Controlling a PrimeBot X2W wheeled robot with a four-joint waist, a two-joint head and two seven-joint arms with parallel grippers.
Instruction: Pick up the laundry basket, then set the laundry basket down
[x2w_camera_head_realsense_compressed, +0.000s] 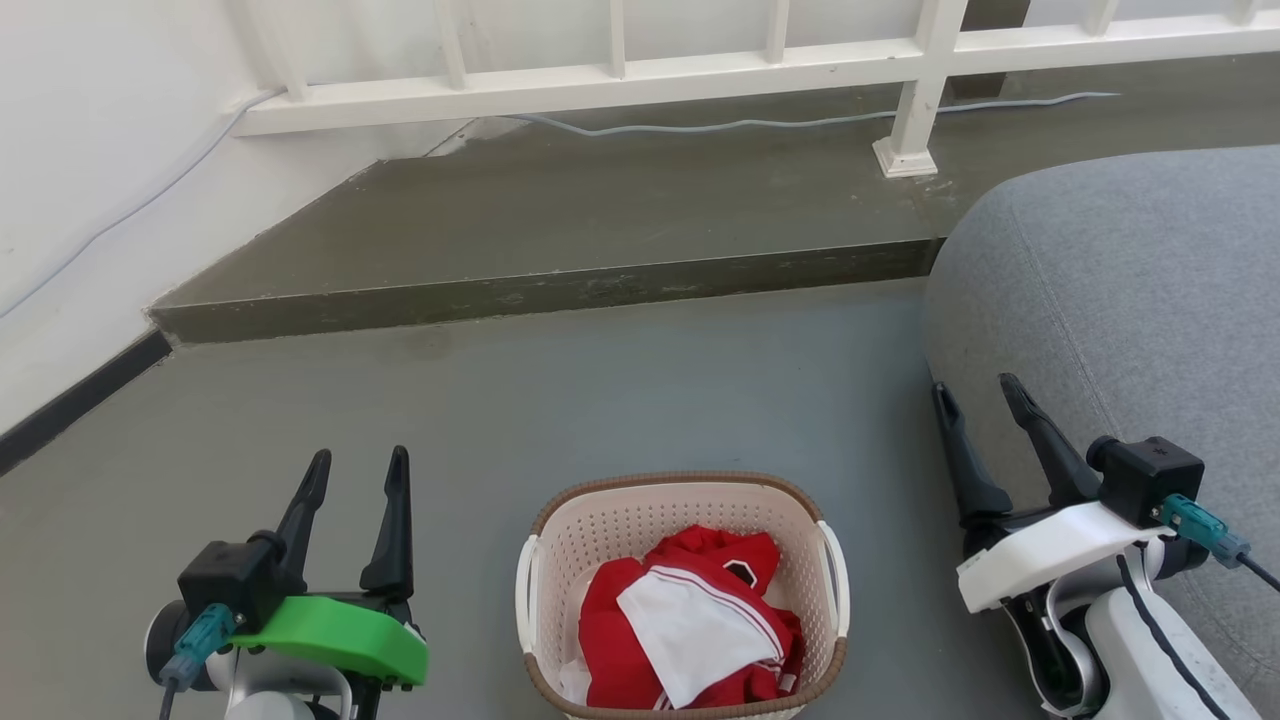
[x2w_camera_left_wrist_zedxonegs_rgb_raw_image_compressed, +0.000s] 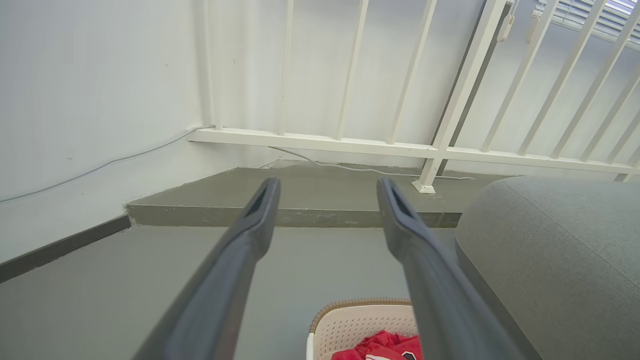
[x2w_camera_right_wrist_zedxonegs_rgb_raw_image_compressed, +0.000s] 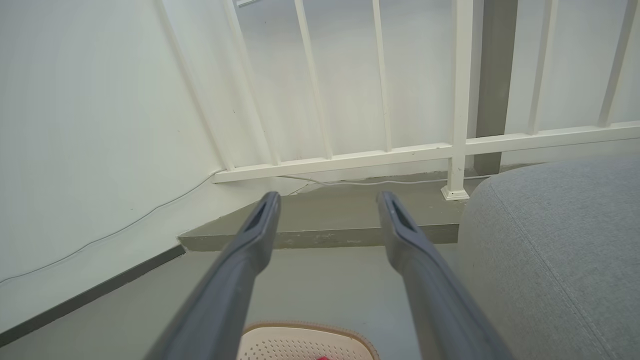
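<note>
Floor (x2w_camera_head_realsense_compressed: 640, 400): grey concrete, bounded by a raised step at its far edge and a dark skirting on the left.
Sofa (x2w_camera_head_realsense_compressed: 1120, 280): a grey upholstered bulk crowds the floor's right edge; the right arm could brush it as it swings inward.
Laundry basket (x2w_camera_head_realsense_compressed: 620, 530): stands upright on the floor, well short of the step, between the two arms and touched by neither.
Clothing (x2w_camera_head_realsense_compressed: 690, 620): a red-and-white heap that likely spills if one side rises first.
Left gripper (x2w_camera_head_realsense_compressed: 359, 455): fingers parted, empty, well apart from the basket.
Right gripper (x2w_camera_head_realsense_compressed: 973, 385): fingers parted, empty, close to the sofa.
Handles (x2w_camera_head_realsense_compressed: 523, 590): thin white loops that long fingers may miss or slip off.
</note>
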